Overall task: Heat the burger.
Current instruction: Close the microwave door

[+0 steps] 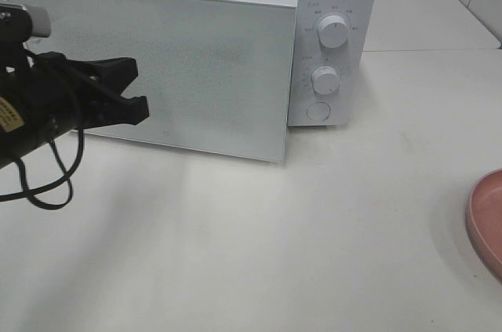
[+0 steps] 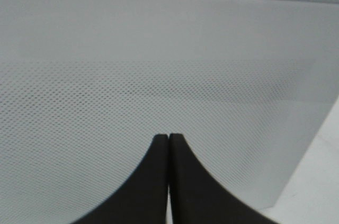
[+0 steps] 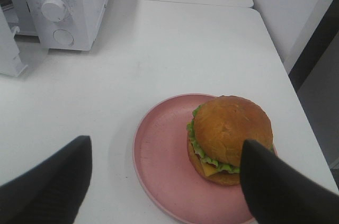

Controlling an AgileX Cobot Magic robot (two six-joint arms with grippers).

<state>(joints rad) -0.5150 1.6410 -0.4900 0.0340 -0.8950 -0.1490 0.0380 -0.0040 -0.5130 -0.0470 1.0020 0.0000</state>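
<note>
At the left of the high frame, the left claw (image 1: 140, 89) is hovering with its black fingers (image 2: 159, 181) pressed together and gripping nothing, right in front of the white microwave's (image 1: 333, 2) door (image 1: 180, 57), which is standing ajar. The burger (image 3: 230, 138) is sitting on a pink plate (image 3: 164, 166) on the white worktop (image 3: 175, 49), lower right in the wrist frame. The right claw (image 3: 164, 181) is spreading wide above the plate, empty.

White table (image 1: 259, 246), white microwave (image 1: 333, 2), pink plate (image 1: 488, 222)
</note>
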